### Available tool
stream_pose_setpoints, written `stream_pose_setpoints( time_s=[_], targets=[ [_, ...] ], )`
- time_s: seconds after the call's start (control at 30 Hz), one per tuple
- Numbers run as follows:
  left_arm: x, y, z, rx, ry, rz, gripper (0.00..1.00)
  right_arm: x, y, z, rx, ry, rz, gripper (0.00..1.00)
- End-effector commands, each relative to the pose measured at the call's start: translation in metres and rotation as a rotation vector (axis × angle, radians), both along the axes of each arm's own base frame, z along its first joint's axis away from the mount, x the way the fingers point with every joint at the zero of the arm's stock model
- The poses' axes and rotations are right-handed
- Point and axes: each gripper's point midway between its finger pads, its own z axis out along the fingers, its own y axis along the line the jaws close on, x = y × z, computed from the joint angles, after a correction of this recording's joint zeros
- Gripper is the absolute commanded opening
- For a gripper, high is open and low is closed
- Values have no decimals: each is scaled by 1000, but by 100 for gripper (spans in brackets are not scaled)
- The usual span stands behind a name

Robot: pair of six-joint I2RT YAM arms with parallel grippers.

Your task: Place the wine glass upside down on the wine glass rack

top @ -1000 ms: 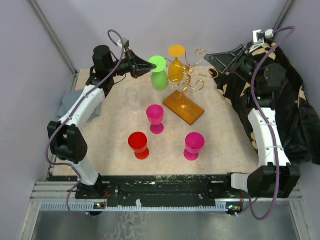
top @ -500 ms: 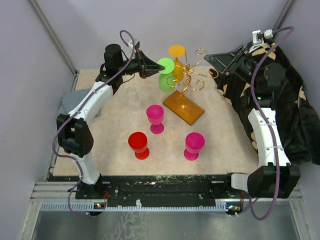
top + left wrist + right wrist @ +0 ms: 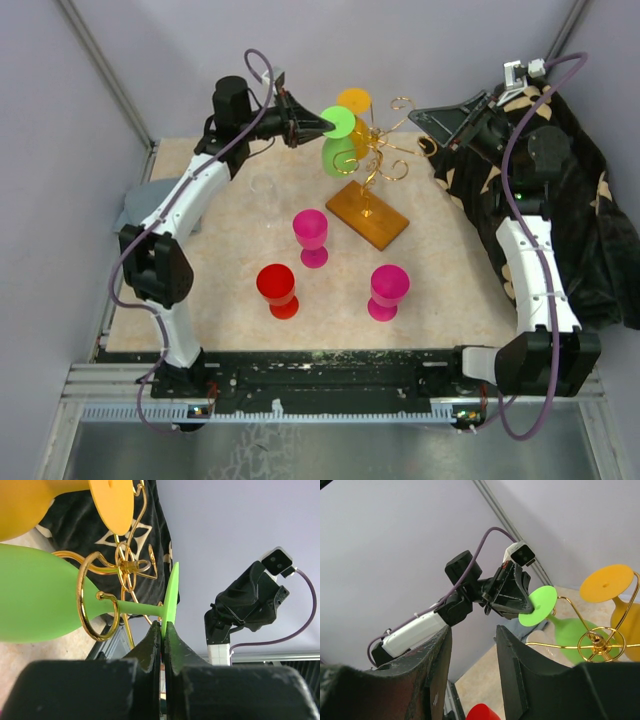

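Green wine glass (image 3: 40, 600) partly off-frame

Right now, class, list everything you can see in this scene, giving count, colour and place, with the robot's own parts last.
gold wire wine glass rack on flat amber base: one, gold and amber, far centre of table.
matte green wine glass: one, green, upside down, stem just outside a rack loop.
orange wine glass: one, orange, upside down on rack.
magenta goblets: two, magenta, upright, mid table.
red goblet: one, red, upright, near left.
black patterned cloth: one, black, right edge.
grey cloth: one, grey, left edge.
left end effector: shut on green glass's foot.
right end effector: open, raised, empty.
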Motion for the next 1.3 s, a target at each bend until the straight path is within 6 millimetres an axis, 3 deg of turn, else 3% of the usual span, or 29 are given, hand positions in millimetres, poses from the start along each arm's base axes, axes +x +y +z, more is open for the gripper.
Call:
stream_pose_setpoints(
  time_s=[0.0,0.67,0.97,1.27],
  targets=[
    [10,-2,-1,15,-3,24,0,-14,-1,18,-3,-79,-19,41],
    [29,1,8,-8,61,119,0,-15,-1,17,-3,-79,-22,41],
    [35,24,9,-20,54,166,0,-15,-1,16,2,-74,-19,41],
    [24,30,6,-10,49,170,0,-14,-1,14,5,-69,-18,41]
  ],
)
